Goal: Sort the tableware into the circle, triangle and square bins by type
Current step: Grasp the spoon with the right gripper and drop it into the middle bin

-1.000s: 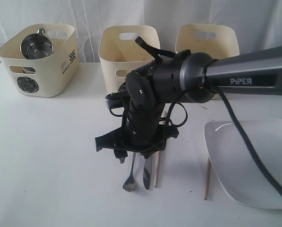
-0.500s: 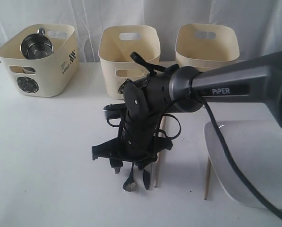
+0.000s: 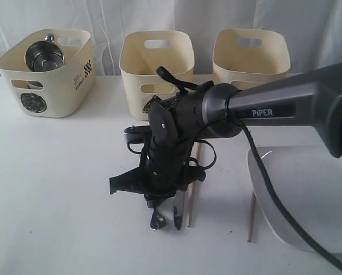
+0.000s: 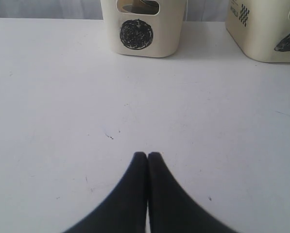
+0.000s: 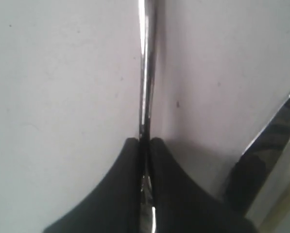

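Right gripper clamped on a thin steel handle, probably the spoon, at 6 o'clock from the middle bin. Lift straight up, clear of the knife — left gripper closed, empty.

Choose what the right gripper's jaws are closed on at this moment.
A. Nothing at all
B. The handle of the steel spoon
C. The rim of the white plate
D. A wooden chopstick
B: in the right wrist view the right gripper has its jaws pressed onto the thin shiny handle of the steel spoon, which runs straight out from between them.
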Available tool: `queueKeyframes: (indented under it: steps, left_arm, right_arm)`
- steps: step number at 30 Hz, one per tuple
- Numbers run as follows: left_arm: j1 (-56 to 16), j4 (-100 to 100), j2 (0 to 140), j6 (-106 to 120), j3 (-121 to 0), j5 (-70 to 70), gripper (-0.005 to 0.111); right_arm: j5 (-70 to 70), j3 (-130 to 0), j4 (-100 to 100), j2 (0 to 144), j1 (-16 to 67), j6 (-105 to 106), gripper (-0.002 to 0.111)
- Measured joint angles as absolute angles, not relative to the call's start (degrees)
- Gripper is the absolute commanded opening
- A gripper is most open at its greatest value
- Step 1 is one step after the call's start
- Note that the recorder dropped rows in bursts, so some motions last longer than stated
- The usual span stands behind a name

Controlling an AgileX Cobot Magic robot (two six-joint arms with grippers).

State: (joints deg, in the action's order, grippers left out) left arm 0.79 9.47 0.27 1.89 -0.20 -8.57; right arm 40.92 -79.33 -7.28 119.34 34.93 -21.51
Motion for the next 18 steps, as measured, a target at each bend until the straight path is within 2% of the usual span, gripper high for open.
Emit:
queueKeyframes:
  steps: [7,18]
  left_arm:
    - [0.8,9.5,0.3,1.9,-0.2,-8.6,0.000]
    - [0.8,9.5,0.3,1.9,-0.2,-8.6,0.000]
  right_arm:
    - [37.1,-77.7,-6.4,117.2,34.9,-21.5,0.000]
    - [25.3,-72.3,-3.7,103.4,33.7,-20.6,0.000]
